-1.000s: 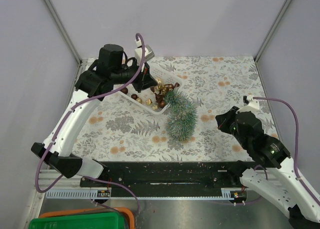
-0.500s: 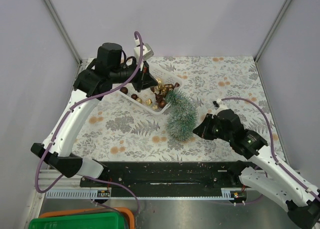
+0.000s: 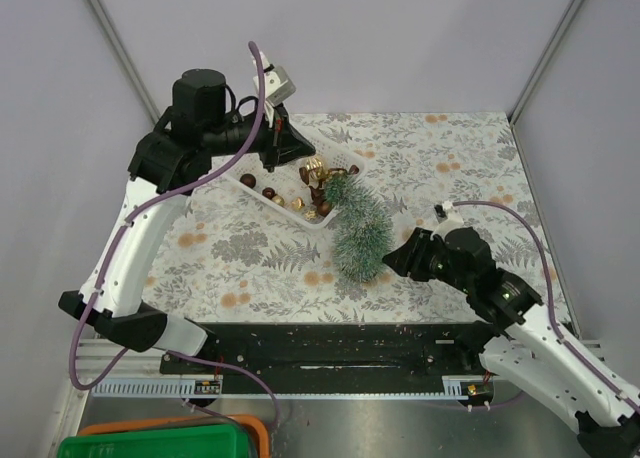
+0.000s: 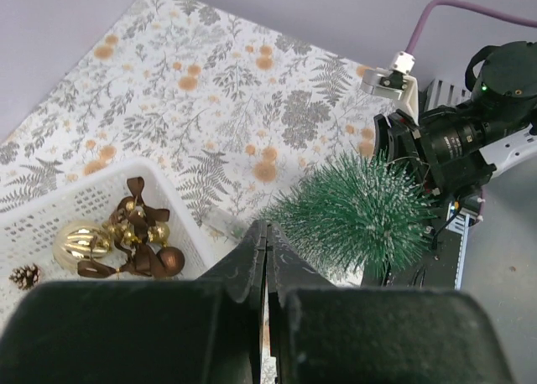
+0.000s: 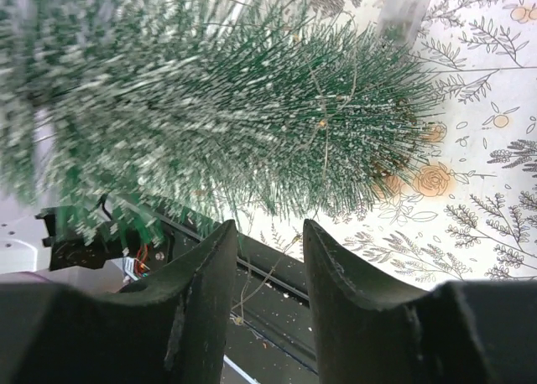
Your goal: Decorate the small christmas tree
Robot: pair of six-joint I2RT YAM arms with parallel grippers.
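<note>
The small christmas tree (image 3: 360,228) lies on its side on the leaf-print cloth, its tip at the white basket (image 3: 340,143). It also shows in the left wrist view (image 4: 361,216) and fills the top of the right wrist view (image 5: 235,107), blurred at the left. My left gripper (image 3: 288,153) hangs above the basket's near side, shut (image 4: 266,233), with nothing visible between the jaws. My right gripper (image 3: 395,261) is open (image 5: 268,229), just off the tree's wide base end, apart from it. A thin wire (image 5: 327,141) runs across the bristles.
The basket (image 4: 197,246) holds a gold ball (image 4: 80,246), brown ribbon bows (image 4: 138,225), a brown ball (image 4: 170,260) and a pine cone (image 4: 25,275). A black rail (image 3: 330,343) runs along the table's near edge. A green bin (image 3: 150,443) sits below at the left.
My right arm has swung left and come up close to the tree's base end. My left gripper has lifted up and back from the basket. The tree has not moved.
</note>
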